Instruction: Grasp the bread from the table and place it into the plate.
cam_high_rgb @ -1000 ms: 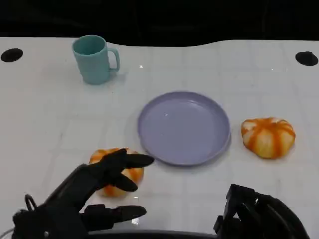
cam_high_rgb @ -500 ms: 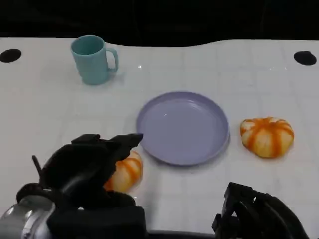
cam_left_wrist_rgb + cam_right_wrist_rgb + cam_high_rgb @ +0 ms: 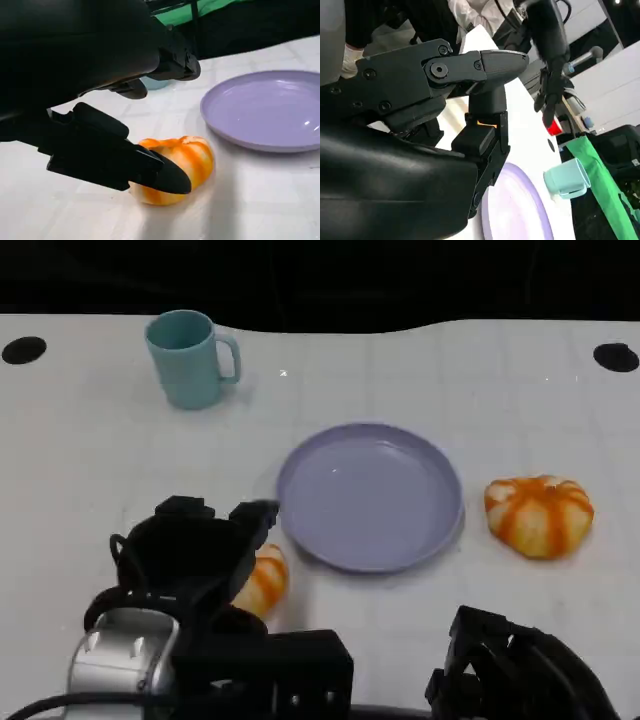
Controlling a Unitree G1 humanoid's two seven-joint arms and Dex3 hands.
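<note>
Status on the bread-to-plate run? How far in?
Done: the left hand is over the near bread, fingers around it. In hand: the grasp itself; the bread is on the table and the fingers haven't closed yet. Left: lift, carry, place in the purple plate, which holds nothing. Right hand sits idle.

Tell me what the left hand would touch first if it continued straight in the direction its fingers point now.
Most likely the orange-and-white striped bread roll: the left hand hovers over it, fingers reaching across its near side. Beyond lies the round lilac plate. Depth is unclear, so contact may already exist.
</note>
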